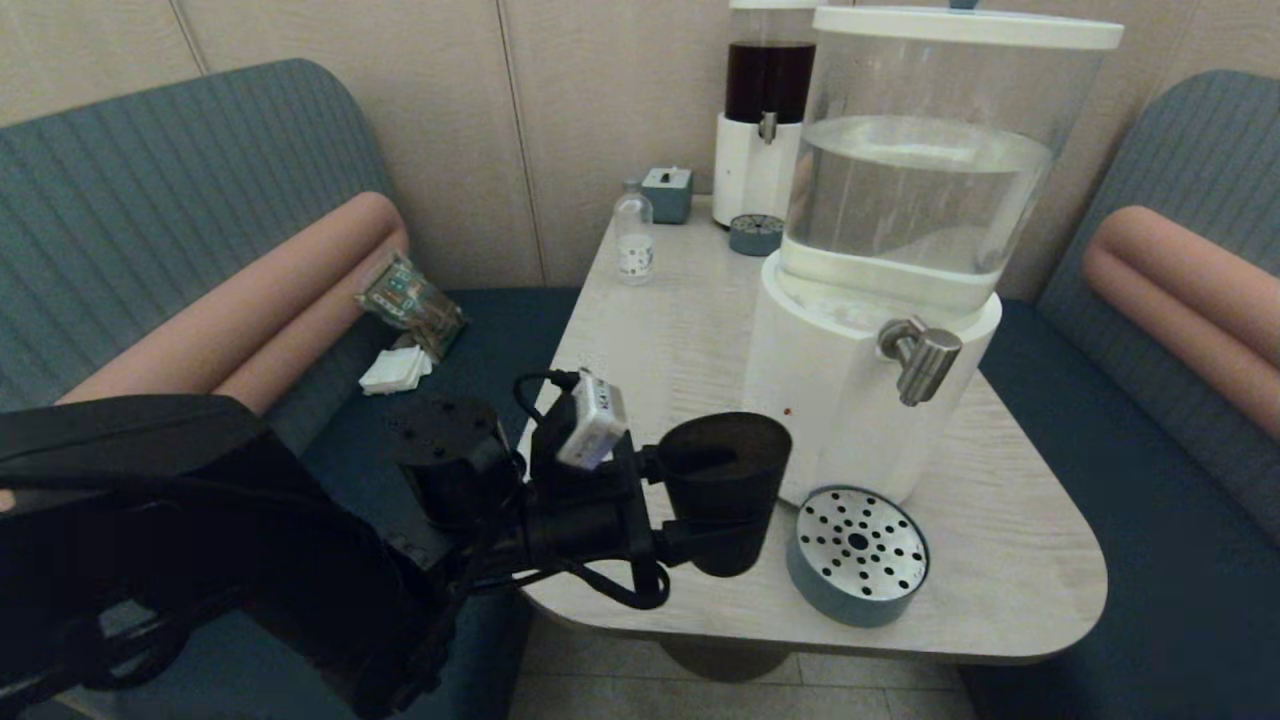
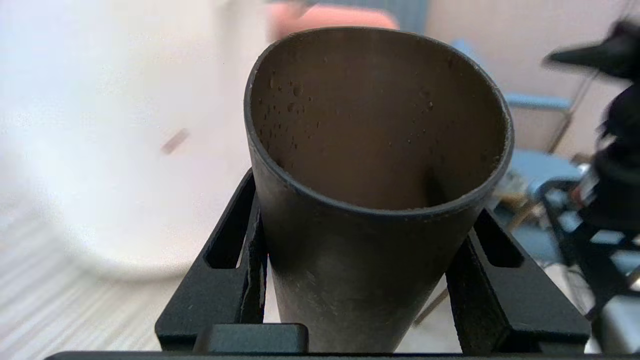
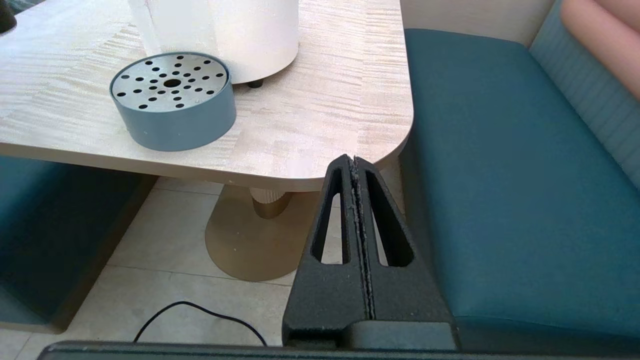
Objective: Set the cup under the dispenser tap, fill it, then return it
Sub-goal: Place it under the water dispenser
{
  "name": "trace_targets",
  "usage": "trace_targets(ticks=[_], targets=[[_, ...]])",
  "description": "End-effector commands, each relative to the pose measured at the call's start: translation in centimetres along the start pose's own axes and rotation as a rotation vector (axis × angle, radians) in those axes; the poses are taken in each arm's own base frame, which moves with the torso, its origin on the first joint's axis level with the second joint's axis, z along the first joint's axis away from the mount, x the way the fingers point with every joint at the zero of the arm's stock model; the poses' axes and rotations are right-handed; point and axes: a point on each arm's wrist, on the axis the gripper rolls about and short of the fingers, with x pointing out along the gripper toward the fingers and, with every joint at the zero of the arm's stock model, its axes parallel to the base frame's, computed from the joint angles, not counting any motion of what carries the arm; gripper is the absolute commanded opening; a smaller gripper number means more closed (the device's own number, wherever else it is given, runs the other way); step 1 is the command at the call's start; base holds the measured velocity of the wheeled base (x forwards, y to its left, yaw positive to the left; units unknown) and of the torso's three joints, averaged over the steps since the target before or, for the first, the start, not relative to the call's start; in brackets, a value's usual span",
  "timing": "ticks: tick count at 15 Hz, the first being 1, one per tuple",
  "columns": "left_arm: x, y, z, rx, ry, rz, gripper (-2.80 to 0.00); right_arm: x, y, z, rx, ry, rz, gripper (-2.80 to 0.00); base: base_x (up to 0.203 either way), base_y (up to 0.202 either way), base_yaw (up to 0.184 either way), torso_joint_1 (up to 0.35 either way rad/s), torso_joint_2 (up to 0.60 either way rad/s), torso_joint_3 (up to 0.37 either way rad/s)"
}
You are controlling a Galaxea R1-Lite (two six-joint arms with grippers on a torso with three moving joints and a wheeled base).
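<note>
1. Head view: worktop (image 1: 650, 330) seen from above, looking forward and down.
2. Left wrist view: set close behind the cup (image 2: 375, 190).
3. Right wrist view: aimed from above the worktop edge; drip tray (image 3: 172, 100) shared with the head view.

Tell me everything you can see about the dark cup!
The cup is a small dark tumbler, wider at the rim, without a handle. It looks like matte plastic. Inside it looks empty, with only tiny specks on the wall. It stands upright, clamped between the two black fingers of the left gripper. It sits beside the white dispenser base, left of the round drip tray, not yet under the tap.
</note>
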Motion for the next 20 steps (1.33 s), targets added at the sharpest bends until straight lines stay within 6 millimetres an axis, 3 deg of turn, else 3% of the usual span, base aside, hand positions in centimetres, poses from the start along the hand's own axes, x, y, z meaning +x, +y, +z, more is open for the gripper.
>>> trace_targets(ticks=[1,9,13,20], targets=[[1.2,-1.3,1.2,0.022,-0.038,-0.035,-2.8,0.1,0.0,-0.4,-0.001,0.015,0.0,-2.8,0.0,0.0,0.0,0.0,0.0,0.0],[6.3,1.0,-2.7,0.02,-0.065,-0.067,-2.8,0.1,0.0,-0.4,-0.001,0.016,0.0,-2.8,0.0,0.0,0.0,0.0,0.0,0.0],[9.2,1.1,-3.9,0.025,-0.105,-0.082,-2.8,0.1,0.0,-0.4,-0.001,0.015,0.0,-2.8,0.0,0.0,0.0,0.0,0.0,0.0],[11.3,2.2,-7.6,0.018,-0.107,-0.082,-2.8,0.1,0.0,-0.4,-0.001,0.016,0.0,-2.8,0.0,0.0,0.0,0.0,0.0,0.0]])
